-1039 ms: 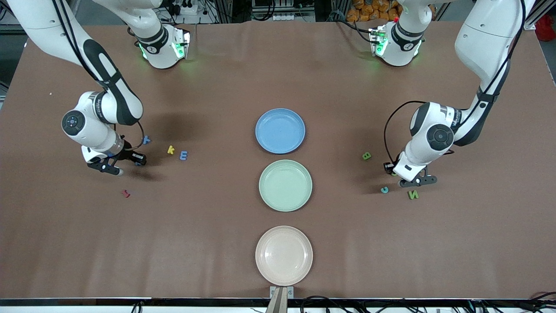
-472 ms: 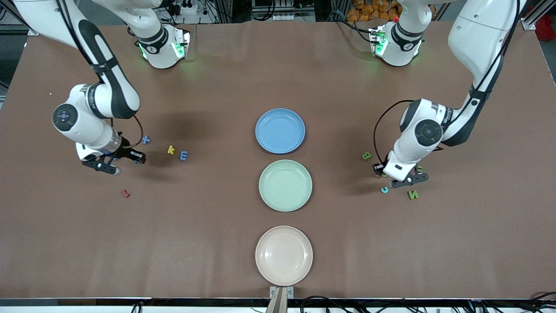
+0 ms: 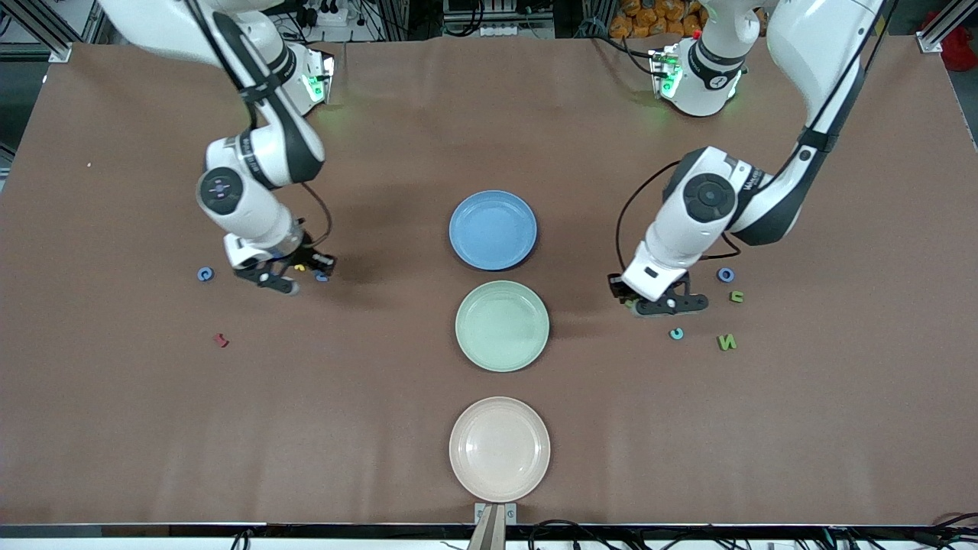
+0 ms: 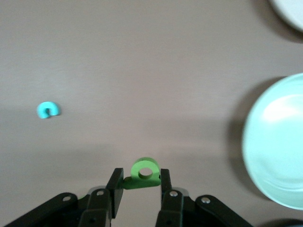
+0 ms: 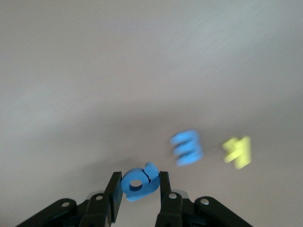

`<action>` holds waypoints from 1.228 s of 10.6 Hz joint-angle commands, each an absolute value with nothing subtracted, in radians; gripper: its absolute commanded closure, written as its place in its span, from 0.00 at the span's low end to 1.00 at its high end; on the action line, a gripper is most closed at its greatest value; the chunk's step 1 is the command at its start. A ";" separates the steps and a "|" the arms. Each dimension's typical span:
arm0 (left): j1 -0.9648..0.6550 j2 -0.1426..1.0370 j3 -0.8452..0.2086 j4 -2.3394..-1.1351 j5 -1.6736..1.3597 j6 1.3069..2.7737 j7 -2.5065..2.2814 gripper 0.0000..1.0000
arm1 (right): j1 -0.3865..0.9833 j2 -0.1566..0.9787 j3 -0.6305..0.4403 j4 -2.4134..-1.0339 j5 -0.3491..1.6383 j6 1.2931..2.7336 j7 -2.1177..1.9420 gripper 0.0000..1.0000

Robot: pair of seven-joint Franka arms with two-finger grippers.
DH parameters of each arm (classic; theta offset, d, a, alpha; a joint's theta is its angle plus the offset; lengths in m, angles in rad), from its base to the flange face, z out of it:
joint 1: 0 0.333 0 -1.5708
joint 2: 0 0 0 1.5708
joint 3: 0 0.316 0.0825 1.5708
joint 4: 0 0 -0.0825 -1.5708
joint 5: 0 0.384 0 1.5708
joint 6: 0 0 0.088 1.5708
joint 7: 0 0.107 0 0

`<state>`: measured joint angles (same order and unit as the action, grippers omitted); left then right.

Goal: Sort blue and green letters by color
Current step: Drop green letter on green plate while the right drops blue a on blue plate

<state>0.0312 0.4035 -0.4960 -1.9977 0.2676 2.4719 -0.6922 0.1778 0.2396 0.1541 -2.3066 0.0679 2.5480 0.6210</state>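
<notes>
Blue and green letters: none plated yet. The right tool (image 5: pixel 137 189) clamps a blue letter (image 5: pixel 138 182), the left tool (image 4: pixel 140 185) a green letter (image 4: pixel 143 173). Blue plate (image 3: pixel 493 230) lies at twelve o'clock of green plate (image 3: pixel 502 326); others remain scattered on the worktop (image 3: pixel 382 428).

left gripper (image 4: pixel 139 182): fingers clamped, raised | right gripper (image 5: pixel 138 185): fingers clamped, raised
</notes>
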 commanded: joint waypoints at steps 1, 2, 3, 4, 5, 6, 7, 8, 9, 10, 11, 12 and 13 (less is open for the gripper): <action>-0.090 0.509 -0.505 -1.854 0.293 2.453 -0.742 1.00 | 0.300 0.265 0.225 -2.243 0.124 2.542 0.776 0.84; -0.112 0.553 -0.505 -1.807 0.295 2.453 -0.741 1.00 | 0.346 0.300 0.239 -2.202 0.124 2.543 0.817 0.84; -0.127 0.602 -0.505 -1.758 0.301 2.453 -0.741 1.00 | 0.371 0.333 0.262 -2.162 0.124 2.543 0.869 0.84; -0.161 0.644 -0.505 -1.712 0.296 2.453 -0.742 1.00 | 0.391 0.365 0.291 -2.119 0.124 2.545 0.923 0.83; -0.198 0.681 -0.500 -1.675 0.295 2.453 -0.742 1.00 | 0.418 0.409 0.304 -2.074 0.123 2.545 0.964 0.81; -0.219 0.714 -0.492 -1.648 0.293 2.460 -0.744 1.00 | 0.437 0.441 0.316 -2.050 0.123 2.548 0.979 0.81; -0.239 0.741 -0.488 -1.620 0.296 2.465 -0.745 1.00 | 0.457 0.451 0.337 -2.045 0.123 2.554 1.001 0.81; -0.259 0.768 -0.471 -1.594 0.298 2.474 -0.746 1.00 | 0.475 0.460 0.356 -2.040 0.120 2.554 1.034 0.81; -0.285 0.791 -0.451 -1.579 0.298 2.499 -0.746 1.00 | 0.495 0.468 0.360 -2.034 0.120 2.554 1.061 0.81; -0.308 0.802 -0.427 -1.577 0.295 2.529 -0.747 0.98 | 0.515 0.480 0.371 -2.023 0.120 2.554 1.116 0.64; -0.328 0.804 -0.413 -1.578 0.295 2.549 -0.749 0.26 | 0.520 0.480 0.385 -2.023 0.118 2.553 1.153 0.33; -0.328 0.798 -0.404 -1.580 0.298 2.551 -0.767 0.00 | 0.522 0.479 0.390 -2.025 0.115 2.545 1.164 0.00; -0.321 0.779 -0.403 -1.585 0.302 2.546 -0.790 0.00 | 0.514 0.471 0.400 -2.026 0.115 2.539 1.163 0.00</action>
